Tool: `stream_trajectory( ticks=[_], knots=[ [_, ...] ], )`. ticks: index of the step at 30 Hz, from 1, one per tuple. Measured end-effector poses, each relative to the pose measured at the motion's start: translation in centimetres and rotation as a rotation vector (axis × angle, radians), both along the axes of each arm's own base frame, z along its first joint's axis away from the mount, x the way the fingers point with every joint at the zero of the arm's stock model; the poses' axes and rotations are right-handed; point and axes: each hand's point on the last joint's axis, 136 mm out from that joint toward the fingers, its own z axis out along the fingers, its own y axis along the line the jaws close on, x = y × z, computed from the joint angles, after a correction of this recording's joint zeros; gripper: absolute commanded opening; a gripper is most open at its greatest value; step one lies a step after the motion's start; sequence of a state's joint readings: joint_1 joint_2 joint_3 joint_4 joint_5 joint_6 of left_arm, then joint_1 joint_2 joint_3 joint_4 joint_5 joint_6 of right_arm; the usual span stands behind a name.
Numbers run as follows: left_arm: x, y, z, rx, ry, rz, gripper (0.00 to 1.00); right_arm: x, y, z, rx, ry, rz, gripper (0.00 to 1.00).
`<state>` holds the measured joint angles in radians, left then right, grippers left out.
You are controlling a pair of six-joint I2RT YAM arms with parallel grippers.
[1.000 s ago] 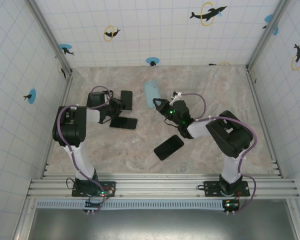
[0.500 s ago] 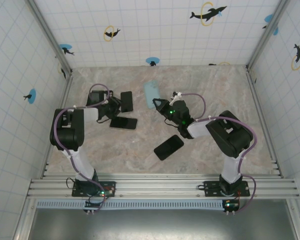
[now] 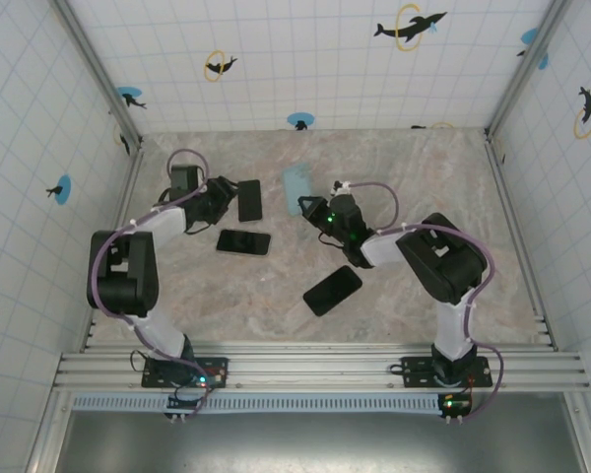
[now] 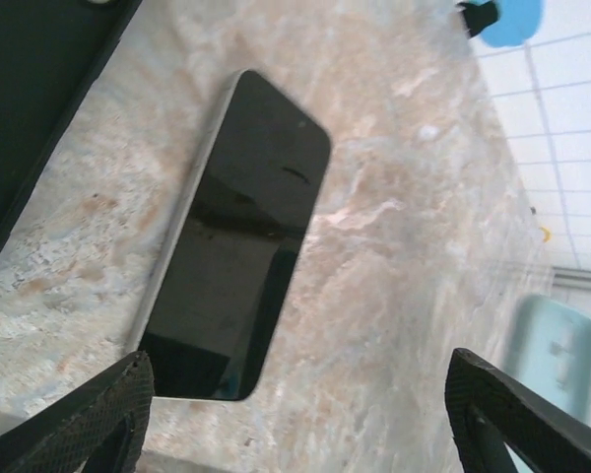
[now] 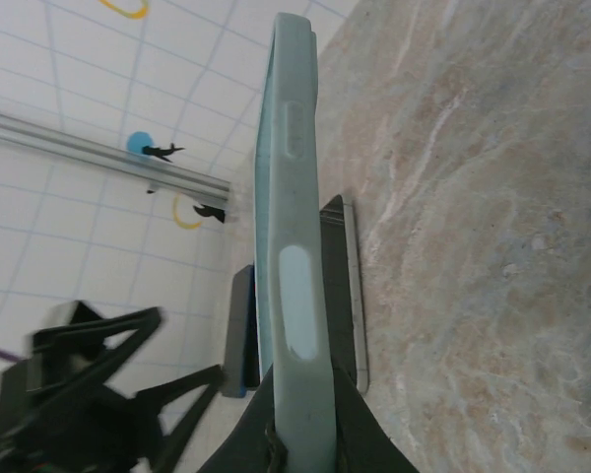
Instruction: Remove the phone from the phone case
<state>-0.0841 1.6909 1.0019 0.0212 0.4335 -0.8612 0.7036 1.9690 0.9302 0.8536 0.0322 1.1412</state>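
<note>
Nearest, along the front of the marbled beige stone-pattern counter [image 3: 256, 305], ribbed aluminium rails [image 3: 315, 367] carrying both arm bases. Just beyond, right of centre, a black slab phone [image 3: 332, 290], flat and askew. Further in, on the left, a second black glass-faced phone [image 3: 243, 241], flat, and past it a third dark phone [image 3: 249, 199]. Beside that pair, the left fingers [image 4: 98, 419], spread wide around nothing, wider than a second ago and moved a little farther up the counter. Mid-counter, the pale teal silicone phone case [image 5: 291, 197], pinched at one end by the closed right fingers [image 5: 360, 448], narrow side toward the wrist camera, contents not discernible; right elbow shifted slightly leftward since then. Behind everything, white grid-tiled walls [image 3: 305, 59] dotted with dark dolphin stickers [image 3: 409, 25] on orange rings and blue discs.
</note>
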Motion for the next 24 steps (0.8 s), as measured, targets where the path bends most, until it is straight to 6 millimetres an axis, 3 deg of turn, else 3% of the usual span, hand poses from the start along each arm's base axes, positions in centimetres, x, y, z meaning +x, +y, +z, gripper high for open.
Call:
stream_trajectory(
  ticks=[4,9,17,24],
  knots=[
    [-0.7,0.1,2.1,0.033,-0.046,-0.027,0.97,0.6,1.2,-1.6,-0.061,0.017,-0.01,0.05],
    [-2.2,0.6,3.3,0.092,-0.068,-0.051,0.98,1.3,3.2,-3.4,-0.145,0.024,-0.005,0.09],
    [-4.6,1.3,3.4,0.15,-0.054,-0.067,0.98,1.8,5.1,-6.2,-0.256,0.04,-0.014,0.1],
    [-5.6,1.5,4.0,0.163,-0.062,-0.071,0.98,3.0,6.3,-7.3,-0.285,0.038,-0.031,0.15]
  ],
)
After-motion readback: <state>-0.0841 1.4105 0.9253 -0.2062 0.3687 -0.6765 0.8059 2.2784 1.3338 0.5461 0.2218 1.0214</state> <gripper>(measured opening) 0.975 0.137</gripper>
